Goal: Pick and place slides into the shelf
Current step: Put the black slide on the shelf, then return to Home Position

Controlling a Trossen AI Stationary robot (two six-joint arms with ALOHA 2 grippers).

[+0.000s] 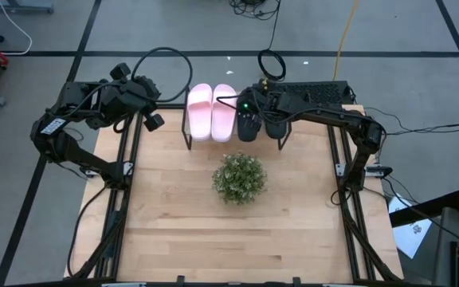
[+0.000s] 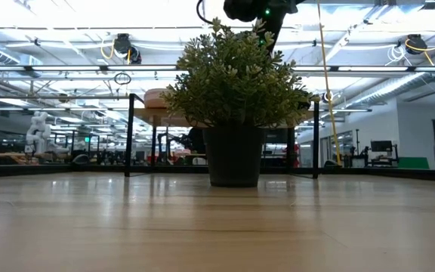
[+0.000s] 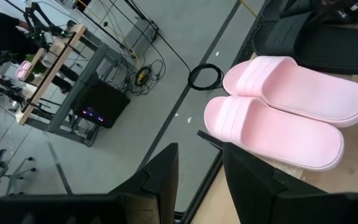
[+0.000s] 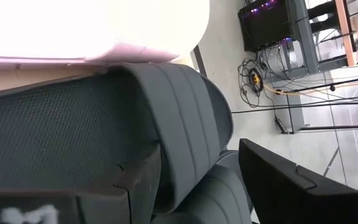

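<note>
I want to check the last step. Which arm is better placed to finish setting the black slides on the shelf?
The right. Its gripper is directly over the black slides on the shelf, jaws open around one. The left gripper waits beside the pink slides.

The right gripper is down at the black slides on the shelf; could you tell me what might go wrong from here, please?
1. The right gripper straddles a black slide's ribbed strap; withdrawing could drag that slide off the small wood-topped shelf.
2. The pale pink pair of slides lies right beside the black slides, so a sideways move may nudge it.
3. The bushy green potted plant stands close before the shelf, in a likely retreat path.
</note>
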